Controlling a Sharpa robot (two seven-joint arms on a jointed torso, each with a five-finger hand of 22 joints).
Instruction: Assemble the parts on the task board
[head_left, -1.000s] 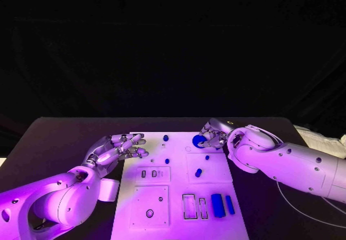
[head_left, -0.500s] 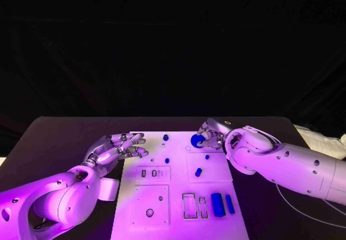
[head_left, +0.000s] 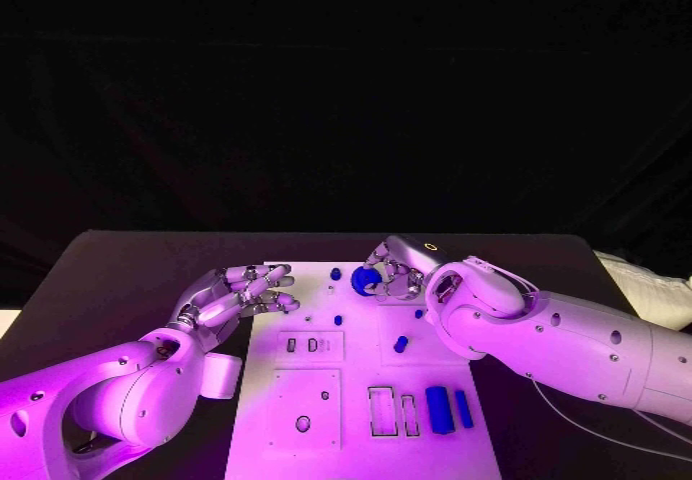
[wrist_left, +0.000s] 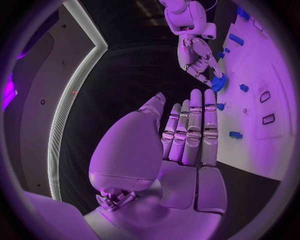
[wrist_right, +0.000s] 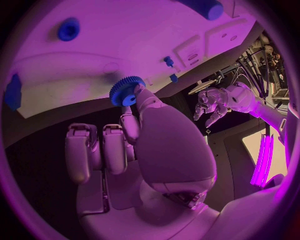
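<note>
Broadly, the task board (head_left: 361, 400) lies between both arms, its blue parts scattered across it: two long blue bars (head_left: 447, 409) near the robot, small pegs mid-board. The right hand (head_left: 392, 272) reaches over the far end of the board and pinches a blue gear (wrist_right: 127, 91) at its fingertips (wrist_right: 139, 95), the toothed rim showing just beyond them, above the white surface. The left hand (head_left: 242, 295) hovers at the board's left edge, fingers (wrist_left: 194, 127) loosely extended and holding nothing. The step in hand looks like carrying the gear to its seat. Next, I judge, the bore must be lined up over a peg, perhaps the small blue post (head_left: 335, 273) just beside the fingertips, then lowered squarely.
</note>
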